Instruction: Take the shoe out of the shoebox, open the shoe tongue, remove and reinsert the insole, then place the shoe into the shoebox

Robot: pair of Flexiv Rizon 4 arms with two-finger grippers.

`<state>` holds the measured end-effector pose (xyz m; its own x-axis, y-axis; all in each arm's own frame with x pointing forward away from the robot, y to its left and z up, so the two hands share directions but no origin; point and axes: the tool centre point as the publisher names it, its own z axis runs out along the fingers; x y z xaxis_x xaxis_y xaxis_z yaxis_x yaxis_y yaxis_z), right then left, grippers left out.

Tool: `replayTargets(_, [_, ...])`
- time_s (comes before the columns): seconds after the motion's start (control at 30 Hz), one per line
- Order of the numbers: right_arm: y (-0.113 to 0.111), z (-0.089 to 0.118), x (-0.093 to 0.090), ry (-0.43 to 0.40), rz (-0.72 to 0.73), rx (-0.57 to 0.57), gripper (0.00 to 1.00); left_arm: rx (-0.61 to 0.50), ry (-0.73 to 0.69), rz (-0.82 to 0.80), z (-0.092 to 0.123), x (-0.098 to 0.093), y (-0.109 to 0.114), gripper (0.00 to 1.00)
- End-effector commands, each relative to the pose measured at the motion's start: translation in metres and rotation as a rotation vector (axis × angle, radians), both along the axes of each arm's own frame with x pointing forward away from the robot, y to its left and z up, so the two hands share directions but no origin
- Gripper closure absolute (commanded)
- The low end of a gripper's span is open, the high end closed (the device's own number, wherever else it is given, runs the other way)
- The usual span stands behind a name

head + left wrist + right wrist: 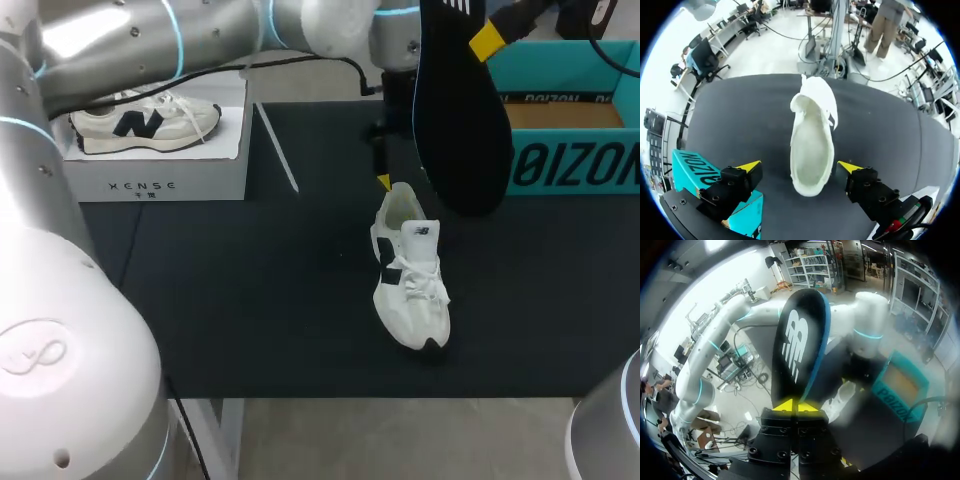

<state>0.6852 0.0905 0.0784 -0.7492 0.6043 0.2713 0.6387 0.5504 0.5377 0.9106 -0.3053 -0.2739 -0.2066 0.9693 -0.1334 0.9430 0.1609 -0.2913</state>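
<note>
Head view: right pincer [796, 405] clamps the black insole [455, 110] aloft. Empty, the left pincer [800, 166] gapes over the white sneaker [410, 275]; unheld, it may skid on reinsertion.

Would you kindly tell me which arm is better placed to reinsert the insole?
Right, I think: the right claw is shut on the black flat insole, held aloft. The left claw hangs open and empty over the heel of the white lace-up sneaker, suited to steadying it.
</note>
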Motion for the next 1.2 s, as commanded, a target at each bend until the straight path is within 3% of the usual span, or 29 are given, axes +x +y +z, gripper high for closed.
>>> replayTargets(0.03, [0.001,0.001,0.001,0.003,0.001,-0.002,1.00,-0.715,-0.157,0.262,0.016,-0.023,0.054,0.00])
replayTargets(0.17, [0.001,0.001,0.001,0.003,0.001,-0.002,1.00,-0.890,-0.130,0.330,0.022,-0.026,0.065,0.00])
replayTargets(1.07, [0.001,0.001,0.001,0.003,0.001,-0.002,1.00,-0.890,-0.130,0.330,0.022,-0.026,0.065,0.00])
replayTargets(1.2, [0.001,0.001,0.001,0.003,0.001,-0.002,1.00,-0.905,-0.257,0.268,0.042,-0.025,0.040,0.00])
